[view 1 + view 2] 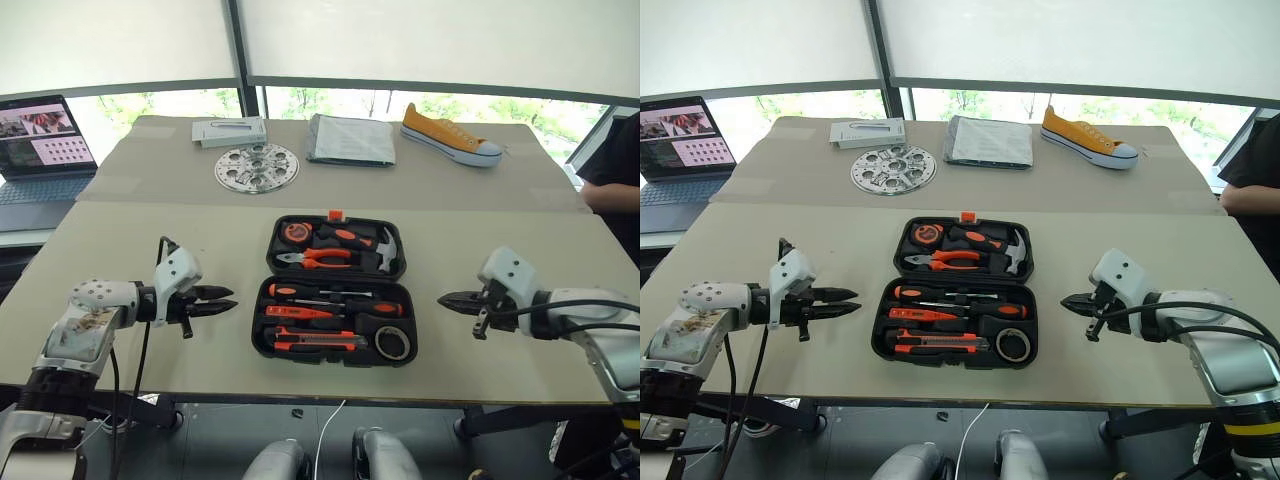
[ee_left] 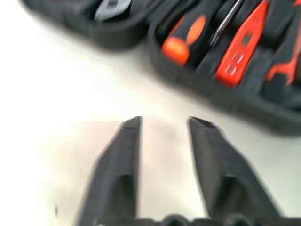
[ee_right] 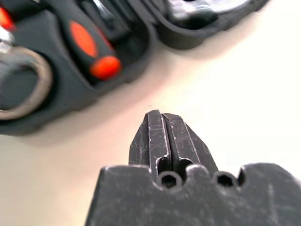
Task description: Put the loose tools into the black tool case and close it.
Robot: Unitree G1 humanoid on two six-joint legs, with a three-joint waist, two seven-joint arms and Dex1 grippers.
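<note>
Here, case [image 1: 335,290]: black hard plastic, hinged, laid open at mid-table, moulded recesses filled.
Near half: two screwdrivers [image 1: 320,294] with orange-black handles, a slim tester [image 1: 300,312], a utility knife [image 1: 312,341], a grey tape roll [image 1: 392,343].
Far half: pliers, hammer, round tape measure; details hard to make out.
Left gripper [image 1: 228,299]: a narrow gap is seen between the fingers; nothing held, beside the case.
Right gripper [image 1: 447,298]: fingers pressed together, empty, beside the case.

One open tool case [image 1: 335,290], two screwdrivers [image 1: 330,294], one shoe [image 1: 450,135].
</note>
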